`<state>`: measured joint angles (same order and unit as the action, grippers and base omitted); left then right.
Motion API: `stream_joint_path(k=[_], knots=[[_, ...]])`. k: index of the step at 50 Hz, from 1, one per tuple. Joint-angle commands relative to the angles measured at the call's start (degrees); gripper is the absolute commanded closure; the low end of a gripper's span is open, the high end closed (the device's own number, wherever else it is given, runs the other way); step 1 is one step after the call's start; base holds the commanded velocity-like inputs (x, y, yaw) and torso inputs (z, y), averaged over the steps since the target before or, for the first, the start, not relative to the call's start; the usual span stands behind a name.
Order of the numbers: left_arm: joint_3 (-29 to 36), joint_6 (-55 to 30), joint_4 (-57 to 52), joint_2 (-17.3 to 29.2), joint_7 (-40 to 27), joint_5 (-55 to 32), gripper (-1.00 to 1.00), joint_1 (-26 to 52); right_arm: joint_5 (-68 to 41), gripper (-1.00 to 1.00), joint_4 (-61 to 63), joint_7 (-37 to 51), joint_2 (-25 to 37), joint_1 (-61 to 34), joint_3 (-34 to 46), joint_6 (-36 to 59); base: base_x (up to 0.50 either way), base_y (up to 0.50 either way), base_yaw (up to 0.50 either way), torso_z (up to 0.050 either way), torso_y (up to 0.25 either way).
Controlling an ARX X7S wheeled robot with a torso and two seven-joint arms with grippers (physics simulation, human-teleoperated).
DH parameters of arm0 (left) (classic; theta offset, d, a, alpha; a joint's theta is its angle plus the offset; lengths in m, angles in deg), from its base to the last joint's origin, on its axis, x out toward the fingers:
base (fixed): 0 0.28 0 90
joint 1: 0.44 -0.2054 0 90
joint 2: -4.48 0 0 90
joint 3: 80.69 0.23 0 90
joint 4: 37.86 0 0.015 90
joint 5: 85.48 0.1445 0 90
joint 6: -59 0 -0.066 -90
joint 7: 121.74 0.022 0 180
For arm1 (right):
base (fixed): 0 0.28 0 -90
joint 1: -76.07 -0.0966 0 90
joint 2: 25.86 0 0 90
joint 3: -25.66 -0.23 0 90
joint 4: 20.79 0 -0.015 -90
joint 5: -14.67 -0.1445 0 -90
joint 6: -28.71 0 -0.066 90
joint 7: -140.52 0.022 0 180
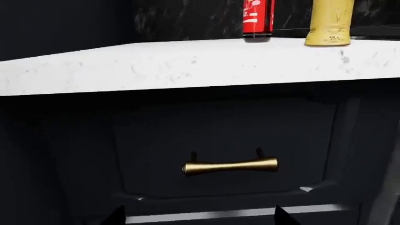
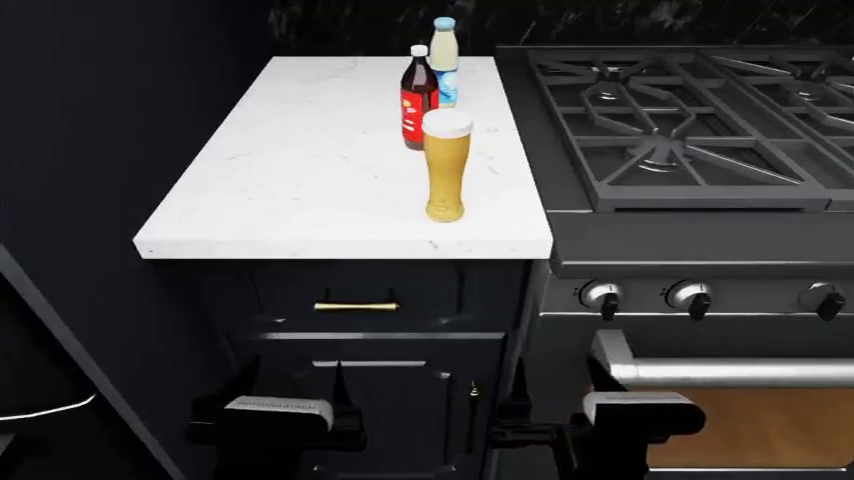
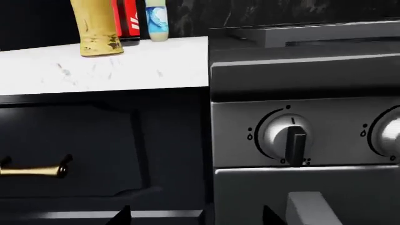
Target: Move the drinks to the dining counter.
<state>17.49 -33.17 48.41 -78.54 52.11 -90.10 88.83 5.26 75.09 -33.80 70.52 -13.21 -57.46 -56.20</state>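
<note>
Three drinks stand on a narrow white top [image 2: 307, 150] over dark drawers. The beer glass [image 2: 447, 165] is nearest, the cola bottle [image 2: 418, 97] behind it, and the cream bottle with a blue label [image 2: 443, 62] farthest back. The left wrist view shows the cola bottle [image 1: 257, 18] and the beer glass [image 1: 329, 23]. All three drinks appear in the right wrist view: beer glass [image 3: 95, 28], cola bottle [image 3: 127, 18], cream bottle [image 3: 156, 21]. My left gripper [image 2: 294, 388] [image 1: 198, 218] and right gripper [image 2: 558, 390] [image 3: 196, 216] hang open and empty, low before the cabinet, below the top. The dining counter is out of view.
A black gas stove [image 2: 694, 110] adjoins the top on the right, with knobs [image 2: 602, 297] and an oven handle [image 2: 721, 372] facing my right gripper. A drawer with a brass handle [image 2: 356, 306] faces my left gripper. A dark wall [image 2: 80, 150] closes the left side.
</note>
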Motion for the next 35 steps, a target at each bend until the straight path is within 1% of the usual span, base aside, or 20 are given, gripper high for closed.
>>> stream_joint_path(k=[1,2,3,7,9,11,12,14,15,16,19,22,25,27,30,31,32,33,34,35], knots=[[0.31,-12.76,-18.5,3.66,-0.94,-0.11,-1.0,-2.52,-0.64,-1.0,21.13,5.28,2.38,1.79,0.02,15.0,0.0,0.0,0.0,0.0,0.0],[0.25,-14.2,-20.2,4.04,-0.97,-0.13,-1.0,-2.45,-1.33,-1.0,23.15,4.94,2.69,1.95,0.16,15.94,0.0,0.0,0.0,0.0,0.0],[-0.91,-18.13,-25.22,4.3,-1.03,-1.95,-1.0,-2.42,-1.07,-1.0,27.22,6.15,3.11,1.69,0.51,20.45,0.0,0.0,0.0,0.0,0.0],[-4.29,-25.85,-34.81,4.87,-1.81,-5.96,-1.0,-1.31,-2.72,-1.0,34.73,8.62,3.26,-2.33,0.01,32.84,0.0,0.0,0.0,0.0,0.0],[-5.21,-29.12,-38.45,5.83,-2.96,-5.67,-1.0,-0.25,-1.19,-1.0,39.91,10.78,5.05,-7.45,2.05,43.83,0.0,0.0,0.0,0.0,0.0],[-6.45,-30.46,-41.32,5.81,-3.58,-6.49,-1.0,-0.2,0.01,-1.0,42.24,12.28,6.13,-11.27,3.27,51.39,0.0,0.0,0.0,0.0,0.0],[-7.13,-31.35,-42.15,5.58,-3.92,-7.14,-1.0,-0.04,-0.12,-1.0,42.86,12.49,6.06,-12.15,3.0,53.08,0.0,0.0,0.0,0.0,0.0],[-8.11,-34.58,-44.61,5.61,-4.36,-8.64,-1.0,1.05,-2.57,-1.0,44.9,11.95,4.52,-16.28,-0.43,62.01,0.0,0.0,0.0,0.0,0.0],[-8.2,-35.46,-45.22,5.7,-4.48,-8.94,-1.0,1.39,-2.9,-1.0,45.43,11.7,4.72,-16.99,-0.44,63.06,0.0,0.0,0.0,0.0,0.0],[-8.71,-37.33,-46.67,5.8,-4.89,-9.51,-1.0,2.55,-3.14,-1.0,46.43,12.24,4.59,-19.19,-0.47,67.98,0.0,0.0,0.0,0.0,0.0],[-10.63,-44.83,-50.71,6.41,-5.86,-12.06,-1.0,6.93,-5.65,-1.0,49.61,10.88,2.97,-23.63,-2.68,75.04,0.0,0.0,0.0,0.0,0.0],[-12.87,-51.78,-52.8,6.57,-6.19,-15.35,-1.0,11.27,-7.3,-1.0,50.35,9.7,2.28,-27.49,-3.0,79.06,0.0,0.0,0.0,0.0,0.0],[-15.18,-57.65,-54.79,6.38,-6.89,-18.24,-1.0,15.57,-8.13,-1.0,49.61,9.22,1.03,-29.62,-3.53,80.02,0.0,0.0,0.0,0.0,0.0],[-14.95,-60.89,-55.2,7.09,-7.71,-18.92,-1.0,18.88,-8.56,-1.0,49.36,8.98,0.56,-30.99,-4.13,80.78,0.0,0.0,0.0,0.0,0.0],[-16.05,-68.31,-55.3,6.46,-9.1,-21.58,-1.0,26.14,-9.46,-1.0,49.25,8.86,0.07,-33.2,-4.88,84.17,0.0,0.0,0.0,0.0,0.0],[-16.07,-69.28,-55.21,6.5,-9.39,-21.91,-1.0,27.22,-10.12,-1.0,49.23,9.16,0.1,-33.74,-5.11,84.71,0.0,0.0,0.0,0.0,0.0],[-16.23,-73.51,-54.38,6.38,-10.0,-22.83,-1.0,31.74,-18.72,-1.0,45.67,17.76,3.77,-36.42,-5.72,84.89,0.0,0.0,0.0,0.0,0.0],[-16.4,-75.1,-54.13,6.32,-10.16,-23.33,-1.0,33.31,-27.31,-1.0,43.14,26.35,6.86,-38.72,-7.59,84.88,0.0,0.0,0.0,0.0,0.0],[-16.66,-78.35,-53.62,6.17,-10.36,-24.15,-1.0,36.59,-35.91,-1.0,38.85,34.95,10.38,-42.5,-7.38,84.87,0.0,0.0,0.0,0.0,0.0],[-16.73,-80.87,-53.4,6.2,-10.5,-24.79,-1.0,39.05,-44.5,-1.0,34.92,43.54,12.33,-44.99,-6.76,84.83,0.0,0.0,0.0,0.0,0.0]])
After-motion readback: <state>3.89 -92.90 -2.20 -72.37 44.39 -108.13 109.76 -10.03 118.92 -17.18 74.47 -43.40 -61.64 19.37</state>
